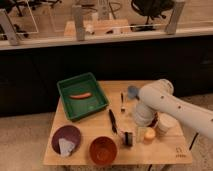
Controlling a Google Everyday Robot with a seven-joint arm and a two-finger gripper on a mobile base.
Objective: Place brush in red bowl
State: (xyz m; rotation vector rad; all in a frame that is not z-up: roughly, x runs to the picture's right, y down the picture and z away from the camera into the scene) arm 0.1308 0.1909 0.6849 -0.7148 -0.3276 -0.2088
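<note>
Wooden worktop (170, 150): pale tabletop before a dark counter, with tableware spread across it.
Brush (113, 121): black stick lying flat near the middle of the worktop, running front to back, just off the tray's right front corner. It lies behind the bowl and apart from it, outside the rim.
Bowl (103, 151): orange-red, round and glossy, upright at the front edge, a little left of centre.
Arm (167, 102): white and thick, reaching in from the right and bending over the right half of the worktop, to the right of the brush.
Claw: mostly out of sight behind the arm's white bulk, over the right side of the worktop, its jaws set wide. The brush is not in it.
Tray (90, 107): green rectangle at back left, with an orange-red strip inside.
Plate (67, 132): dark maroon, at front left beside the bowl, carrying a white piece (66, 146).
Fork (122, 101): short and silvery, behind the brush, close to the arm.
Block (128, 138): small and dark, just right of the brush's near end.
Blue item (132, 91): at the back, partly covered by the arm.
</note>
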